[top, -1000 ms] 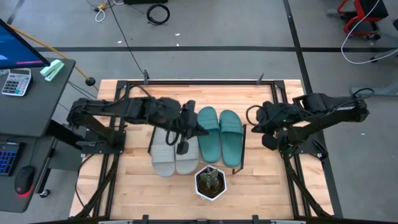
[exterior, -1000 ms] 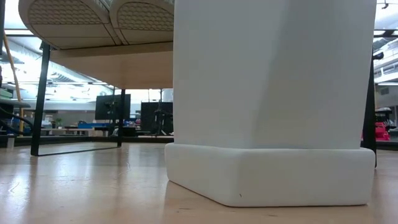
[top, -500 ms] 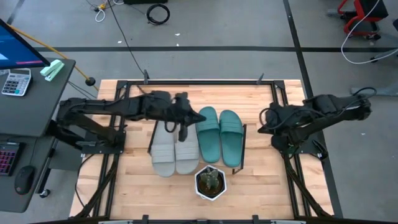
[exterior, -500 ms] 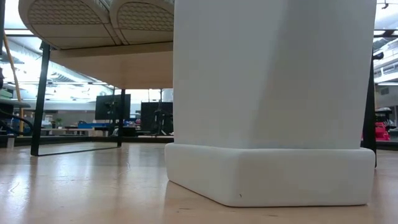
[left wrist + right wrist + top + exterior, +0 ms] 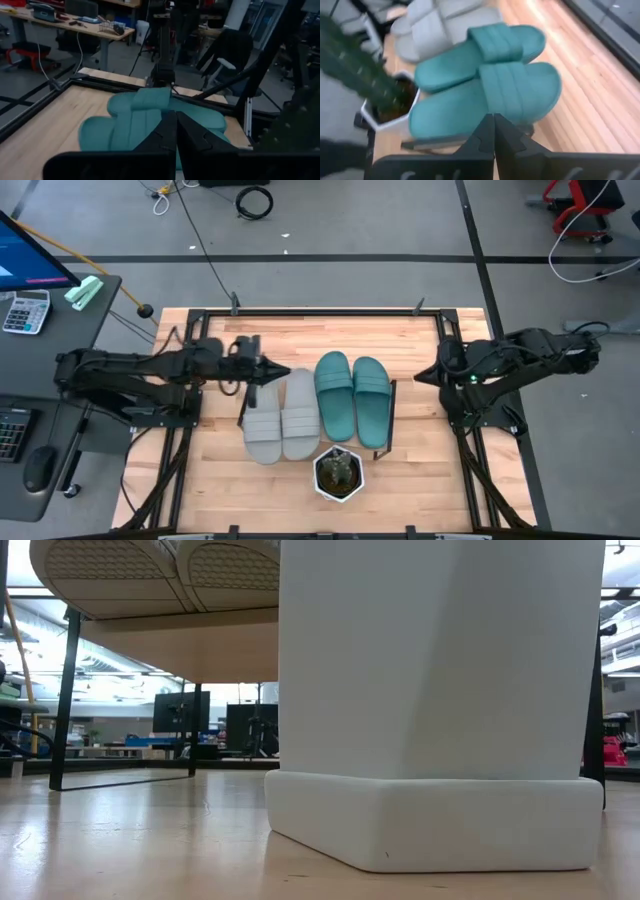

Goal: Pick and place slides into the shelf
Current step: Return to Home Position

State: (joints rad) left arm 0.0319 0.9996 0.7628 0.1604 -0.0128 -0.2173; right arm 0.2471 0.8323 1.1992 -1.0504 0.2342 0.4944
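Observation:
Both pairs of slides lie sole-down, side by side, on the shelf (image 5: pixel 392 418). The grey pair (image 5: pixel 280 417) is toward the table's left and the teal pair (image 5: pixel 353 398) toward its right. The low view shows the shelf board (image 5: pixel 180 640) on thin black legs, with the grey soles (image 5: pixel 100 568) overhanging its near edge. My left gripper (image 5: pixel 278 372) (image 5: pixel 176 122) is shut and hovers at the grey pair's far end, pointing toward the teal slides (image 5: pixel 145 120). My right gripper (image 5: pixel 420 376) (image 5: pixel 493 122) is shut and stands right of the teal pair (image 5: pixel 490 85), apart from it.
A white pot with a spiky green plant (image 5: pixel 338 471) stands on the table just in front of the shelf and fills most of the low view (image 5: pixel 440 700). Black frame rails run along the table's edges. Bare wood lies to the left and right of the shelf.
My left gripper has come down from over the grey slides and drawn back toward the table's left and far side, and the arm has folded back toward its base. My right gripper has pulled back a little toward the table's right edge. The slides have stayed in place.

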